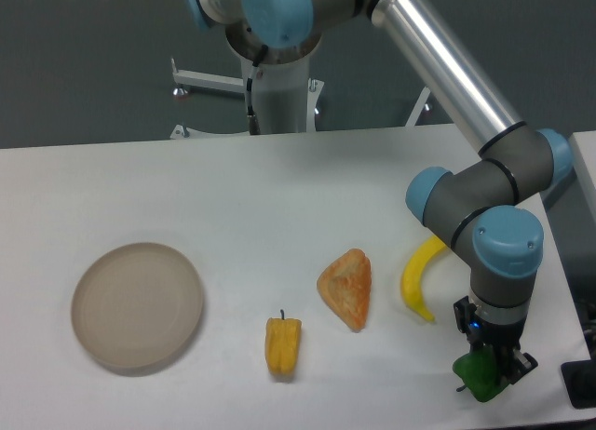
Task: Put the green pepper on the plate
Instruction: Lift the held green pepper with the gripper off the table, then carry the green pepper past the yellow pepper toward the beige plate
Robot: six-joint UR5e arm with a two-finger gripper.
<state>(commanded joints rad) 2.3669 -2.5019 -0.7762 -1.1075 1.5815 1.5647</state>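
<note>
The green pepper (478, 378) is over the front right of the table, small, glossy and bright green. My gripper (489, 367) points steeply down onto it, and its fingers stand around the pepper's upper part. How tightly they close on it does not show. The pepper seems to be well above the table top. The beige plate (138, 305) lies far away at the front left, with nothing on it.
A yellow-orange pepper (283, 345) lies at the front centre. A toasted sandwich triangle (346, 288) lies right of it, then a banana (420, 274) close to my arm's wrist. The table's right edge is just beyond the gripper.
</note>
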